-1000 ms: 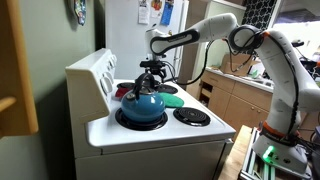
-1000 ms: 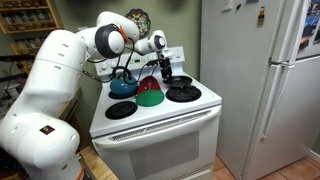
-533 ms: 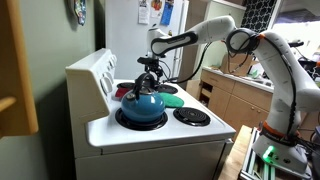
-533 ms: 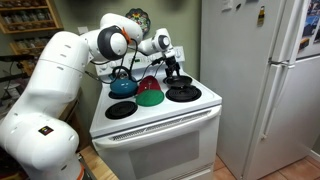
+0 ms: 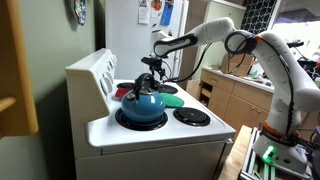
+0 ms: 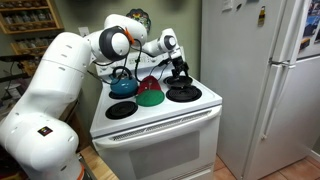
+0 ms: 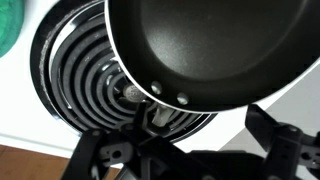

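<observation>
In the wrist view a black frying pan (image 7: 215,45) fills the top, sitting over a coil burner (image 7: 85,85). Its riveted handle stub (image 7: 158,112) runs down toward my gripper (image 7: 190,150), whose dark fingers (image 7: 278,140) stand wide apart with nothing between them. In both exterior views the gripper (image 5: 154,68) (image 6: 178,70) hangs open just above the back of the white stove (image 6: 160,122). It is nearest the pan (image 6: 180,81). A blue kettle (image 5: 143,103) (image 6: 123,86) stands on another burner, apart from the gripper.
A green lid (image 6: 150,97) (image 5: 172,100) and a red item (image 6: 148,84) lie mid-stove. Bare burners (image 6: 120,110) (image 5: 191,116) sit at the front. A white fridge (image 6: 260,80) stands beside the stove, the control panel (image 5: 95,70) rises at its back, and wooden cabinets (image 5: 235,100) are nearby.
The gripper has shifted a little and turned above the back of the stove, near the pan, staying open throughout. Kettle and lid have not moved.
</observation>
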### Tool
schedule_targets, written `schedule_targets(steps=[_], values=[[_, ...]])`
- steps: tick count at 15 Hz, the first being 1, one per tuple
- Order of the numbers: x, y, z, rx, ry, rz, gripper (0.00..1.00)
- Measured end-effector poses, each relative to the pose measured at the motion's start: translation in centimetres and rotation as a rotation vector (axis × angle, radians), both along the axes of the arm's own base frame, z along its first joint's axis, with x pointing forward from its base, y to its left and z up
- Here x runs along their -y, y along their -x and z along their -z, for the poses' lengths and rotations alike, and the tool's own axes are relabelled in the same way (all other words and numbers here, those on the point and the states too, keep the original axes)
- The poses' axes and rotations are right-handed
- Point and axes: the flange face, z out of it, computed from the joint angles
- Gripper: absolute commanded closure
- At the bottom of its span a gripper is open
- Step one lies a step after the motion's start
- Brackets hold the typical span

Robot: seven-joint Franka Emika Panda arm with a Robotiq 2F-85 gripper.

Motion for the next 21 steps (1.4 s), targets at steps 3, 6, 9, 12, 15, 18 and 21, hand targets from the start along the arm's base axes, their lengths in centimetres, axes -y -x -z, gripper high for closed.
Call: schedule_targets(steps=[3, 6, 9, 12, 15, 18, 21], values=[[1.3, 0.1, 0.2, -0.003, 0.027, 0.028, 0.00], [3.3, 0.3, 0.2, -0.013, 0.051, 0.058, 0.00], [5.0, 1.0, 0.6, -0.068, 0.072, 0.092, 0.00], [6.1, 1.8, 1.1, -0.139, 0.087, 0.128, 0.01], [6.6, 2.2, 1.4, -0.173, 0.092, 0.145, 0.29], [6.8, 2.4, 1.6, -0.184, 0.092, 0.149, 0.52], [6.8, 2.4, 1.8, -0.189, 0.092, 0.149, 0.59]])
